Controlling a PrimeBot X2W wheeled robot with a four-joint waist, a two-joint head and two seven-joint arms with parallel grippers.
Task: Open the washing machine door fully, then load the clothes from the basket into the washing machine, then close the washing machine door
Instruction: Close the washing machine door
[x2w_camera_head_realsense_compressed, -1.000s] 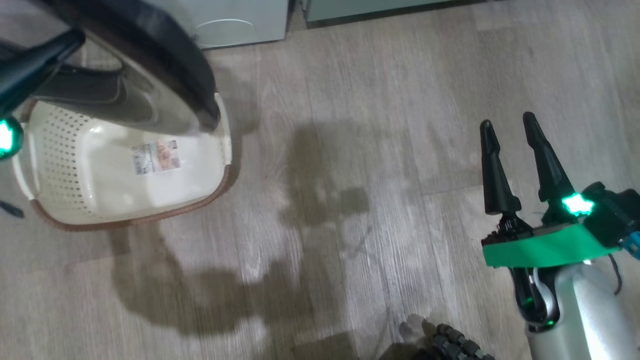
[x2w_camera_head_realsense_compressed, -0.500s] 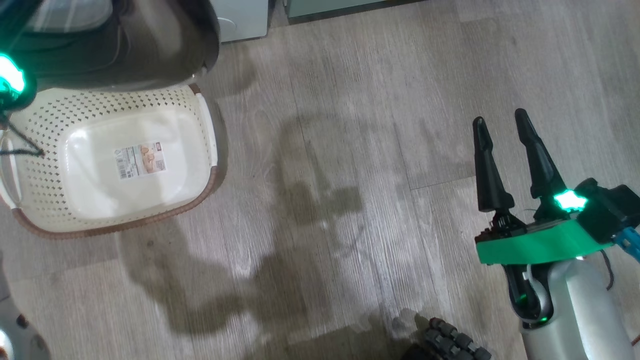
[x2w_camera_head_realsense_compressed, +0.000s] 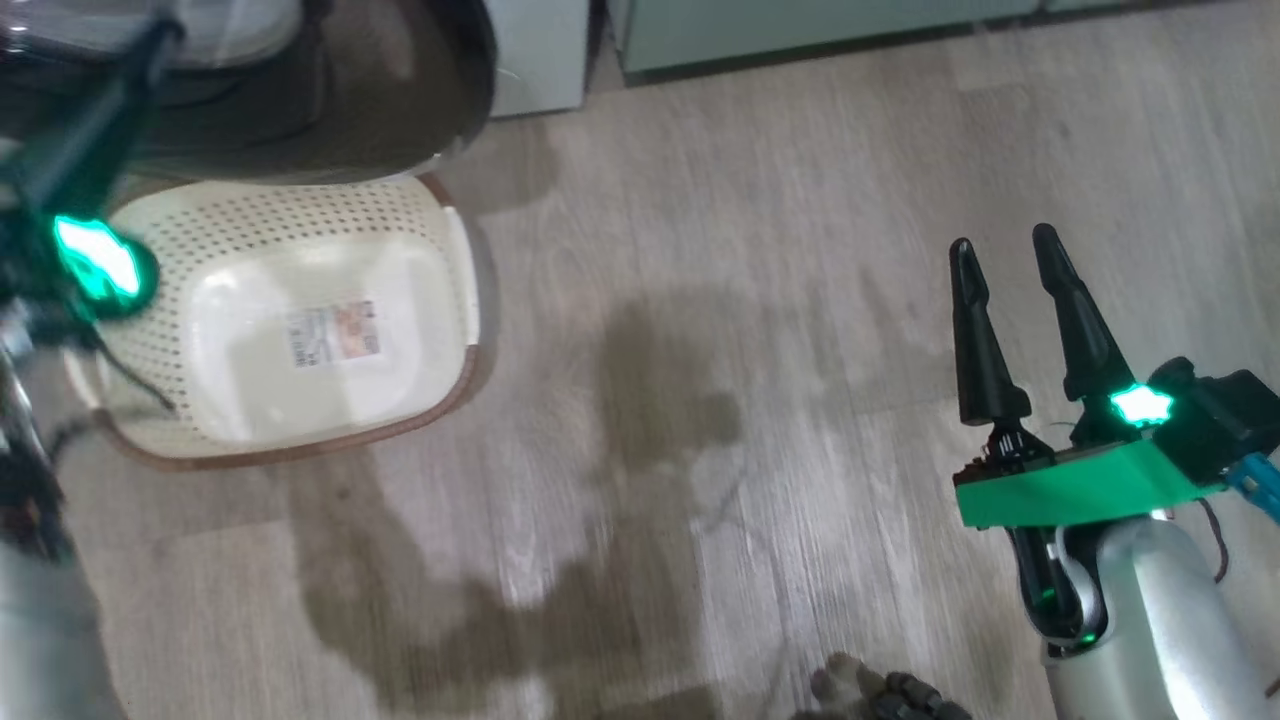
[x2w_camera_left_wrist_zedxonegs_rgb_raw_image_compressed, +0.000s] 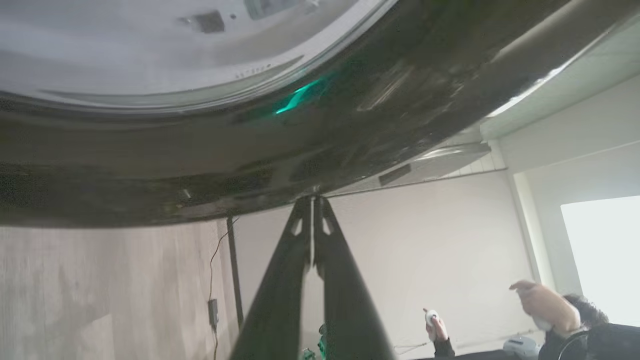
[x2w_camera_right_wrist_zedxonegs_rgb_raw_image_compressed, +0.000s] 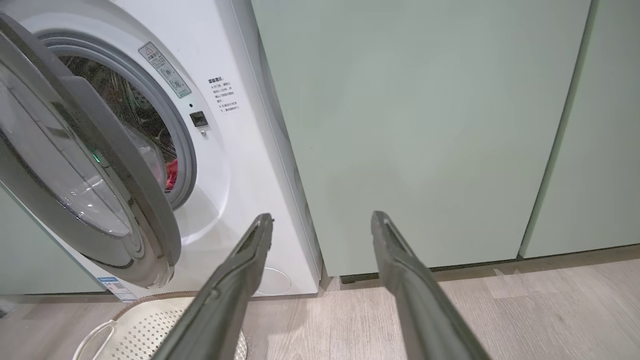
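A paper label (x2w_camera_head_realsense_compressed: 333, 335) is lying in the basket (x2w_camera_head_realsense_compressed: 250, 215), red clothes (x2w_camera_right_wrist_zedxonegs_rgb_raw_image_compressed: 170, 175) in the washing machine (x2w_camera_right_wrist_zedxonegs_rgb_raw_image_compressed: 235, 150). The left hand (x2w_camera_left_wrist_zedxonegs_rgb_raw_image_compressed: 313, 200), fingers together, is tipping against the washing machine door (x2w_camera_left_wrist_zedxonegs_rgb_raw_image_compressed: 250, 150); the right hand (x2w_camera_head_realsense_compressed: 1003, 240) is standing apart.

Half-open washing machine door (x2w_camera_right_wrist_zedxonegs_rgb_raw_image_compressed: 75, 165) (red clothes (x2w_camera_right_wrist_zedxonegs_rgb_raw_image_compressed: 171, 176) inside), gripper (x2w_camera_right_wrist_zedxonegs_rgb_raw_image_compressed: 321, 220) wide.

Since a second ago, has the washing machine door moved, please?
Yes: the washing machine door has swung up-view, off the floor of the basket to its far rim.
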